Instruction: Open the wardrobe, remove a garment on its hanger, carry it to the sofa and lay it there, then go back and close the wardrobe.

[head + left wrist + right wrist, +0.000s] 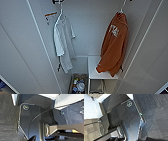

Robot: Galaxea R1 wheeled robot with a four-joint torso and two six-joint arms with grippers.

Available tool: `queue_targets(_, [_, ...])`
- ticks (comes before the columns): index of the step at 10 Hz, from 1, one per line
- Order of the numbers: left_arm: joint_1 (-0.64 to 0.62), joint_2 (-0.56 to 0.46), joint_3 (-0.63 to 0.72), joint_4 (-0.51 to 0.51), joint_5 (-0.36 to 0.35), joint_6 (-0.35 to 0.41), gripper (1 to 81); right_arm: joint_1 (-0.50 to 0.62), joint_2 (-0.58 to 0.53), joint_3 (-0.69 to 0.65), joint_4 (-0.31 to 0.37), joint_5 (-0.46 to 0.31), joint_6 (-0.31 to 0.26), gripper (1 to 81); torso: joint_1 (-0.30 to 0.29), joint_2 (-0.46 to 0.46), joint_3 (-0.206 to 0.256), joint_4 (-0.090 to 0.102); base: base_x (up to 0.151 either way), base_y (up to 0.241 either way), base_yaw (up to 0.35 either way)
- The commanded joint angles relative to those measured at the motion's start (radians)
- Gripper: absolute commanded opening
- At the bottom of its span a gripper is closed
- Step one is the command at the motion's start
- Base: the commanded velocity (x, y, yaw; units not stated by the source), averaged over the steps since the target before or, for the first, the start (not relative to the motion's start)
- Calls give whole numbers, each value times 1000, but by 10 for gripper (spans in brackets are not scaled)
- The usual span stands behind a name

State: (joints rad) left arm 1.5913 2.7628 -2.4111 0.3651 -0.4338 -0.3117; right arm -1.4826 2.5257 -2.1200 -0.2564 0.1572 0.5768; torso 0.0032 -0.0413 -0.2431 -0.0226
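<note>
Two tops hang well apart: a reach is unlikely to snag the white shirt (63, 41) instead of the garment (113, 42); gripper state unclear.

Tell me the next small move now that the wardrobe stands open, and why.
Probably raise an arm toward the hanger hook at the top right. The wardrobe doors are already open, and the garment hangs inside on the right, its lower part draped over a white shelf. The white shirt on the left hangs well apart, so it should not get in the way.
</note>
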Motion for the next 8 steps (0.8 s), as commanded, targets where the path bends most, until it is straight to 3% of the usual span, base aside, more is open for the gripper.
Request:
queue_targets(1, [2, 51, -63, 8, 127, 5, 811, -57, 62, -58, -58, -54, -9, 811, 0, 0, 0, 0, 0, 0, 0])
queue_targets(6, [2, 176, -210, 9, 256, 19, 811, -111, 217, -233, -141, -64, -9, 811, -1, -1, 1, 0, 0, 0, 0])
queue_targets(8, [2, 198, -252, 9, 265, 26, 811, -129, 268, -296, -150, -64, -11, 811, -1, -1, 1, 0, 0, 0, 0])
